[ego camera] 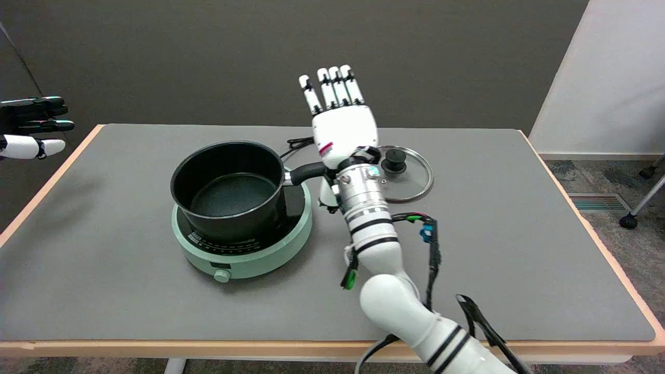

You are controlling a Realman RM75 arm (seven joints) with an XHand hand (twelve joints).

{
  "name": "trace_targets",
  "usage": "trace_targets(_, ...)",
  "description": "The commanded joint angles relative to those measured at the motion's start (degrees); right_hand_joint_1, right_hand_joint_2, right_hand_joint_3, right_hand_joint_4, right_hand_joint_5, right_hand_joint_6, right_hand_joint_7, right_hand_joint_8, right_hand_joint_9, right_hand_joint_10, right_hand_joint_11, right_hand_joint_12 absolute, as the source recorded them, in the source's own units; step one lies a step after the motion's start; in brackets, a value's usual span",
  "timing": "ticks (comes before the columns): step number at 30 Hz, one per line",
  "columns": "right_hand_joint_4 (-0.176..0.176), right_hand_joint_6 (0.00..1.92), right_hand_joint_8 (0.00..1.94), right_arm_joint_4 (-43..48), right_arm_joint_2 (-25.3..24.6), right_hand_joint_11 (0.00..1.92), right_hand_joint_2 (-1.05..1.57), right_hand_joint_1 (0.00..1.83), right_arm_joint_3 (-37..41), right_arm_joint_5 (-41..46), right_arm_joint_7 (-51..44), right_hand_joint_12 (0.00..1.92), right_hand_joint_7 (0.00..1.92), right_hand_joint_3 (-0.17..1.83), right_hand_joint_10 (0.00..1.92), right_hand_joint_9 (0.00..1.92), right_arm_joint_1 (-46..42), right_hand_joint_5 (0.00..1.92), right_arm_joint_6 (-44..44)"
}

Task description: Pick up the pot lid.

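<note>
The pot lid (410, 179), a round glass one with a metal rim and a black knob (394, 161) at its middle, lies flat on the grey bench (519, 249), towards the far right of the things on it and just to the right of the right arm's wrist, which hides the lid's left edge. The right robot hand (340, 117) is raised above the bench with its back to the camera, fingers (337, 88) straight, a little apart and pointing away towards the far wall; it is released and grasps nothing, and it is not touching the lid. Left of the arm a black pot (228, 187) stands uncovered on a pale green hotplate (244, 257), its black handle (306, 173) reaching right towards the wrist. A black cord (297, 143) lies on the bench behind the pot. The white arm comes in from the lower right, with black bands and loose cables (431, 249) along it. At the upper left edge another robot hand (31, 127) hangs in the air, well apart from everything on the bench.
</note>
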Motion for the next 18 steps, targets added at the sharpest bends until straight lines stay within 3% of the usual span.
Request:
trace_targets(1,0.105,0.03,0.03,19.4,9.4,0.03,-0.7,1.19,1.3,0.2,-2.0,0.03,0.03,1.33,0.03,0.03,-11.1,0.03,3.0)
trace_targets(4,0.116,0.03,0.03,21.9,12.3,0.03,-0.71,1.19,1.8,0.9,-2.0,0.03,0.03,1.36,0.03,0.03,-12.6,0.03,5.4)
trace_targets(6,0.176,0.03,0.03,23.0,14.8,0.03,-0.71,1.18,2.0,2.6,-2.1,0.03,0.03,1.37,0.03,0.03,-13.5,0.03,7.0)
trace_targets(12,0.176,0.02,0.02,22.3,21.2,0.02,-0.73,1.18,3.2,11.1,-1.7,0.02,0.02,1.4,0.02,0.02,-14.1,0.02,10.6)
trace_targets(13,0.167,0.37,0.22,21.7,21.7,0.27,0.1,0.93,3.9,12.2,-1.6,0.53,0.52,1.08,0.29,0.44,-13.9,0.43,10.4)
trace_targets(14,0.165,0.62,0.36,21.1,22.0,0.45,0.69,0.75,4.9,13.3,-1.6,0.91,0.88,0.85,0.49,0.74,-13.8,0.72,9.9)
trace_targets(18,0.176,0.65,0.38,18.1,22.2,0.47,0.7,0.75,10.3,15.8,-0.2,0.96,0.89,0.85,0.51,0.76,-13.2,0.73,6.3)
